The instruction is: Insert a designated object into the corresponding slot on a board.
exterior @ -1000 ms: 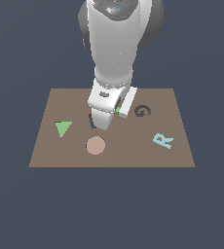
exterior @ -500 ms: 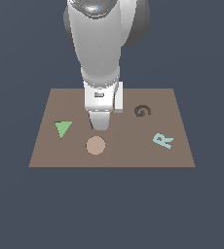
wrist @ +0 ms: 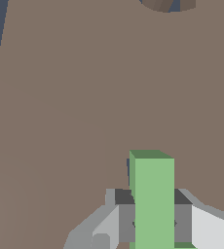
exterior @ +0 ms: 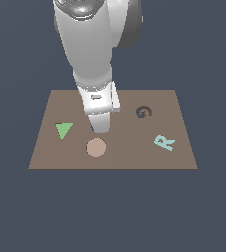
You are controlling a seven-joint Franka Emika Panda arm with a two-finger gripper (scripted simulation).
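Green L block carried low over the board, slot mostly covered

Left to right in the exterior view: green triangle (exterior: 63, 130), then the hand (exterior: 101, 129) just above the board (exterior: 51, 157), then the spiral cutout (exterior: 143, 112) and pale R (exterior: 164, 142). The hand (wrist: 153, 219) clamps the L block (wrist: 153, 194) (one arm visible). The slot is mostly hidden, so square the block's arms to it before lowering.

You've got one board (exterior: 174, 152), one green triangle (exterior: 63, 130), one tan disc (exterior: 96, 147), one pale blue R (exterior: 164, 142), one dark spiral cutout (exterior: 143, 112), one green block (wrist: 154, 194), one pincer (wrist: 150, 221).
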